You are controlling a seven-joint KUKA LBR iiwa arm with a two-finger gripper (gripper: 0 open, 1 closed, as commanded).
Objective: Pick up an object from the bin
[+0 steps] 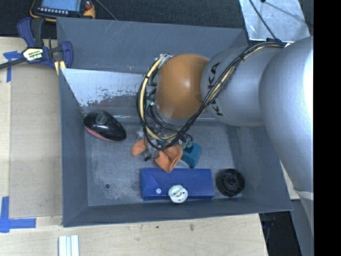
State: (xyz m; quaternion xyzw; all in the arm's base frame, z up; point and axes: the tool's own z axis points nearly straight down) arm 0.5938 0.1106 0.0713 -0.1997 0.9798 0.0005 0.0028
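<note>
My gripper [155, 151] hangs low in the middle of the bin, mostly hidden under the arm's wrist. It sits right on a crumpled orange thing [169, 158], which spreads to both sides of it. A small teal piece [192, 154] lies against the orange thing's right side. Just in front of them lies a flat blue box [200, 184] with a white round part [178, 194] on its front edge.
A black oval thing with a pink underside [104, 127] lies at the left near the back wall. A black round cap [230, 182] sits at the right of the blue box. The arm with its orange cover and cables covers the bin's back right.
</note>
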